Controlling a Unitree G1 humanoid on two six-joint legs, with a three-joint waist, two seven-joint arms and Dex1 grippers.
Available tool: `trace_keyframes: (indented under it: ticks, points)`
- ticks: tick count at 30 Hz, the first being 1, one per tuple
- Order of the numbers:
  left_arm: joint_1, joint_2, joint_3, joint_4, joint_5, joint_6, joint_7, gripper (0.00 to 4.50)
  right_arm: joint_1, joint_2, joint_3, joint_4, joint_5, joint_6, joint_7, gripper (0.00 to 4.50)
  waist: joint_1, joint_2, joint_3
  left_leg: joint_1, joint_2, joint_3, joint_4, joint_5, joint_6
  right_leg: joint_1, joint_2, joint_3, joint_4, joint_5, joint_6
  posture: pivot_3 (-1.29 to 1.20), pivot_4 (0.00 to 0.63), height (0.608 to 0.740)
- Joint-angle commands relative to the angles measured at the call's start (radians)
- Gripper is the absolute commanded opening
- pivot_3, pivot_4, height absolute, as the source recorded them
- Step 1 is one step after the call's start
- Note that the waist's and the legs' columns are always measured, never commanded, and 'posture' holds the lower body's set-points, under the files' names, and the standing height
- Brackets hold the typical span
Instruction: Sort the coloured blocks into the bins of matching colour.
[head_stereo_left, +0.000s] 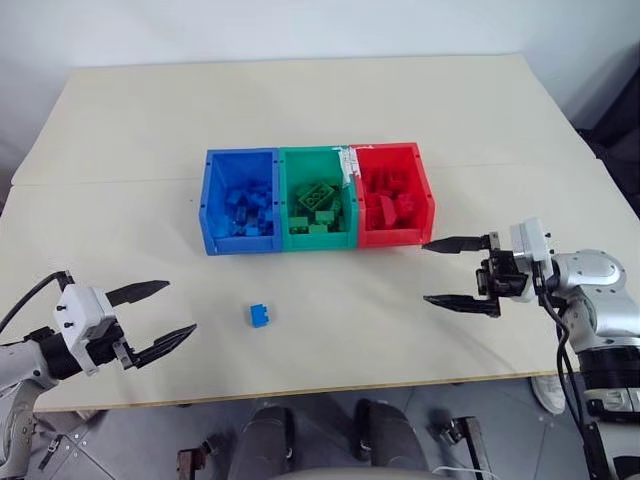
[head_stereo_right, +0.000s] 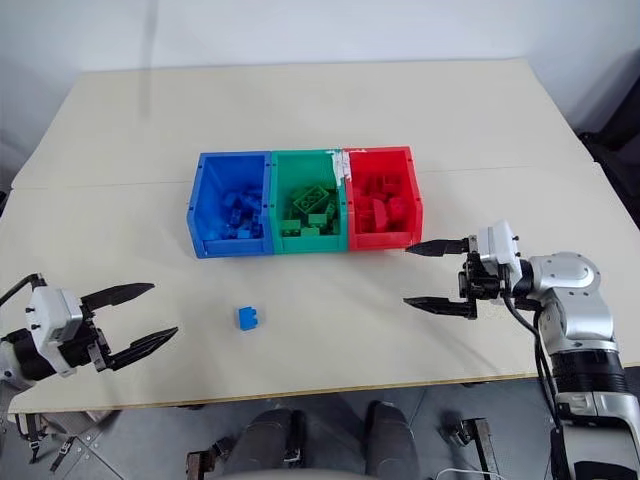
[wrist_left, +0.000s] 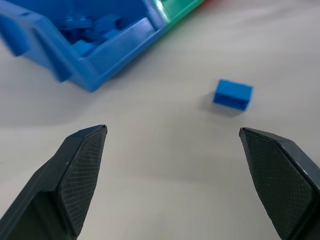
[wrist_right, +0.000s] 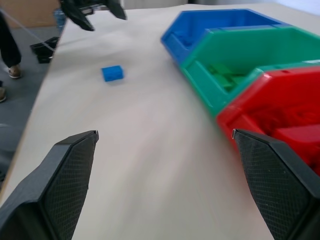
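One small blue block (head_stereo_left: 259, 315) lies alone on the cream table in front of the blue bin (head_stereo_left: 240, 202). That bin holds several blue blocks. Joined to it are the green bin (head_stereo_left: 318, 197) with green blocks inside and the red bin (head_stereo_left: 394, 193) with red blocks inside. My left gripper (head_stereo_left: 168, 311) hovers open near the table's front left edge, to the left of the loose block (wrist_left: 233, 94), with nothing between its fingers. On the right, level with the red bin's front corner, my right gripper (head_stereo_left: 438, 271) stands open and empty, pointing left toward the bins.
The cream table (head_stereo_left: 300, 110) stretches wide behind the bins. Its front edge runs just under both grippers. A strip of white tape (head_stereo_left: 348, 163) sits on the rim between the green and red bins.
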Motion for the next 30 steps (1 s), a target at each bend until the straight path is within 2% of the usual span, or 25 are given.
trace_keyframes:
  ticks: [1, 7, 18, 22, 29, 30]
  points:
    - [-0.027, 0.015, -0.065, -0.109, -0.028, 0.046, -0.004, 4.50, 0.015, 0.013, -0.012, -0.082, 0.043, -0.002, 0.037, 4.49, -0.001, 0.000, 0.000, 0.000, 0.000, 0.000, 0.000, 0.000, 0.000, 0.000, 0.000, 0.000, 0.000, 0.000, 0.000, 0.00, 0.150, 0.740]
    - [-0.117, -0.002, -0.264, -0.119, 0.097, 0.083, 0.051, 4.50, 0.085, 0.027, 0.016, -0.262, 0.110, 0.071, 0.016, 4.49, 0.000, 0.000, 0.000, 0.000, 0.000, 0.000, 0.000, 0.000, 0.000, 0.000, 0.001, 0.000, 0.000, 0.000, 0.000, 0.00, 0.150, 0.740]
    - [-0.211, -0.040, -0.447, -0.011, 0.276, 0.115, 0.156, 4.50, 0.169, 0.083, 0.039, -0.377, 0.101, 0.106, -0.058, 4.49, 0.001, 0.000, 0.000, 0.000, 0.000, 0.000, 0.000, 0.000, 0.000, 0.000, 0.001, 0.000, 0.000, 0.000, 0.000, 0.00, 0.150, 0.740]
    - [-0.209, -0.053, -0.444, -0.015, 0.245, 0.108, 0.142, 3.63, 0.163, 0.097, 0.044, -0.370, 0.090, 0.099, -0.076, 4.50, 0.003, 0.000, 0.000, 0.001, 0.000, 0.000, 0.000, 0.000, 0.000, 0.001, 0.001, 0.001, 0.001, 0.000, 0.000, 0.00, 0.150, 0.740]
    - [-0.217, -0.094, -0.403, -0.011, 0.208, 0.106, 0.176, 1.46, 0.153, 0.108, 0.043, -0.339, 0.074, 0.078, -0.090, 4.50, 0.003, 0.000, 0.000, 0.001, 0.000, 0.000, 0.000, 0.000, 0.000, 0.001, 0.001, 0.001, 0.001, 0.000, 0.000, 0.00, 0.150, 0.740]
    - [-0.243, -0.128, -0.361, -0.015, 0.155, 0.090, 0.186, 1.46, 0.152, 0.107, 0.042, -0.335, 0.071, 0.076, -0.091, 4.50, 0.003, 0.000, 0.000, 0.001, 0.000, 0.000, 0.000, 0.000, 0.000, 0.001, 0.001, 0.001, 0.001, 0.000, 0.000, 0.00, 0.150, 0.740]
